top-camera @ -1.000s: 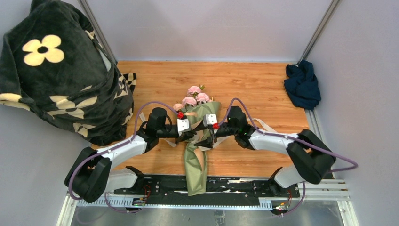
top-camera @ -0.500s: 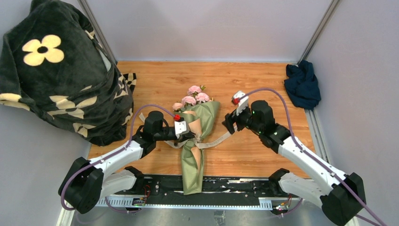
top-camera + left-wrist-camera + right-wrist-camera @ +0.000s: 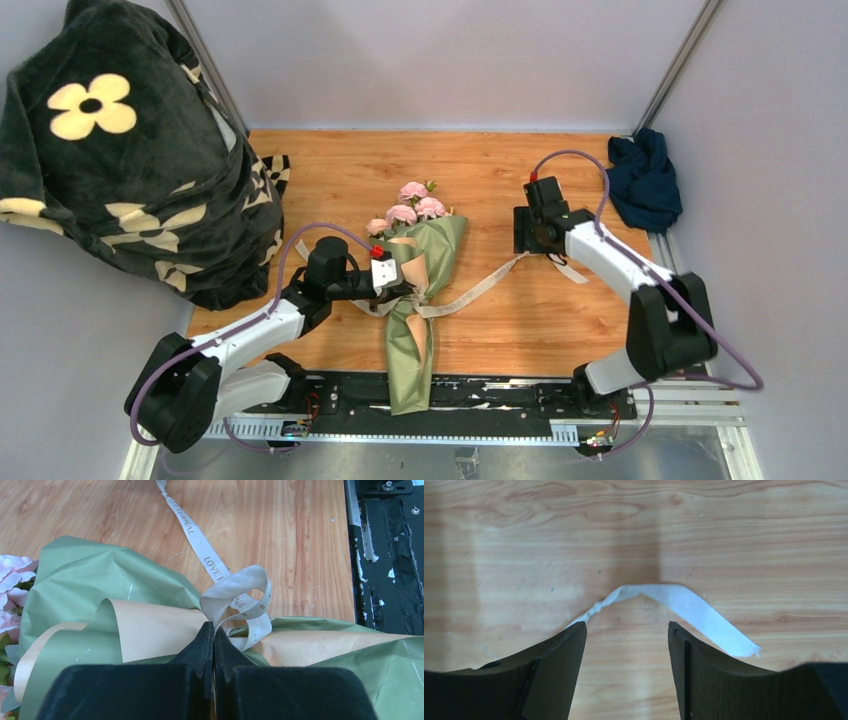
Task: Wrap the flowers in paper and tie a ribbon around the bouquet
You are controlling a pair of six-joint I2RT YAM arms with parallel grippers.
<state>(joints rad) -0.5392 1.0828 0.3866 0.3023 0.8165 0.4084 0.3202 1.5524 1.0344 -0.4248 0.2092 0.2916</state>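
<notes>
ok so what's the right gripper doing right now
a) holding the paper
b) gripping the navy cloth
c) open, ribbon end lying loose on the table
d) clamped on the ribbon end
c: in the right wrist view the right gripper has its jaws wide apart, and the ribbon end lies flat on the table beyond them, ungripped.
</notes>
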